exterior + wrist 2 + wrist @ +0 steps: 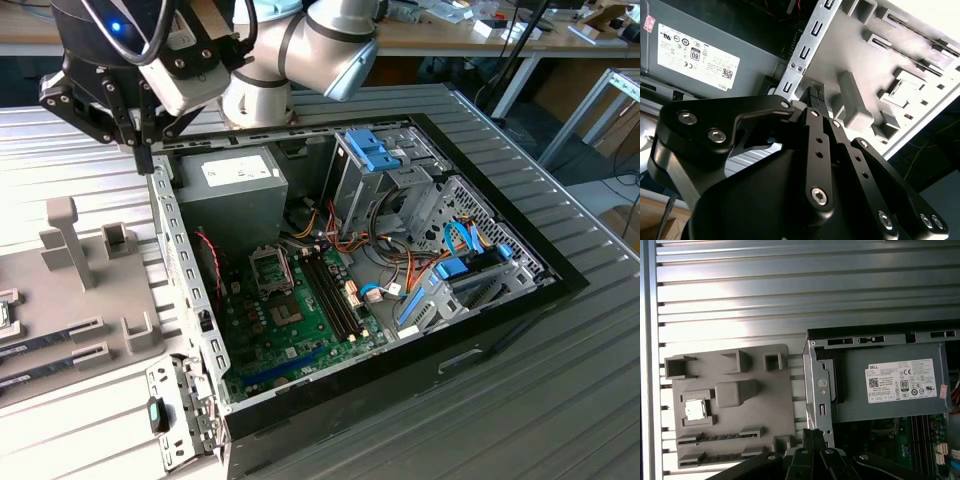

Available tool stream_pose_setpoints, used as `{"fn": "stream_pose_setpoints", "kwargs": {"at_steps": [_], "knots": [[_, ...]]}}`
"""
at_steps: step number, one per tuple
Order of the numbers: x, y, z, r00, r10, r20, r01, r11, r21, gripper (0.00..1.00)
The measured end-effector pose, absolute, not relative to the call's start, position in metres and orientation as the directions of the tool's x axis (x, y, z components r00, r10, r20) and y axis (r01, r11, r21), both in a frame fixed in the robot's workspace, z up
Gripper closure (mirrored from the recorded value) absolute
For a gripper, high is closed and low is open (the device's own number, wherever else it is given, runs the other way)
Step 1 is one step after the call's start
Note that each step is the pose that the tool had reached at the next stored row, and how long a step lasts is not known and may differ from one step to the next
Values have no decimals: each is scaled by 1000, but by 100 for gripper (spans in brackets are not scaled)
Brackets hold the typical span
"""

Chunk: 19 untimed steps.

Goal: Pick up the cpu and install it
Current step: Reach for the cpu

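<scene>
Cpu (695, 410) sat in the grey tray (770, 400), 9 o'clock from the PC case (520, 320) in the exterior view. Jaws looked closed and empty over the case edge, so pickup hadn't started imo; they'd need opening over the cpu.

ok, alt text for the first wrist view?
The cpu sits in a pocket of the grey tray on the slatted table, beside the open case. The shut gripper hangs over the case's edge.
</scene>
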State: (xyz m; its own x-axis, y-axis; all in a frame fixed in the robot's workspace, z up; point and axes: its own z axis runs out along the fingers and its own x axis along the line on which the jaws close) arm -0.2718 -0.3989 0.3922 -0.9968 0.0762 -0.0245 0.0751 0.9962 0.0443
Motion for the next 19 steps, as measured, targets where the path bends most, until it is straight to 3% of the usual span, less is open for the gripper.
{"fn": "stream_pose_setpoints", "kwargs": {"at_steps": [19], "knots": [[-295, -399, 392, -997, 76, -24, 75, 996, 44, 89]]}}
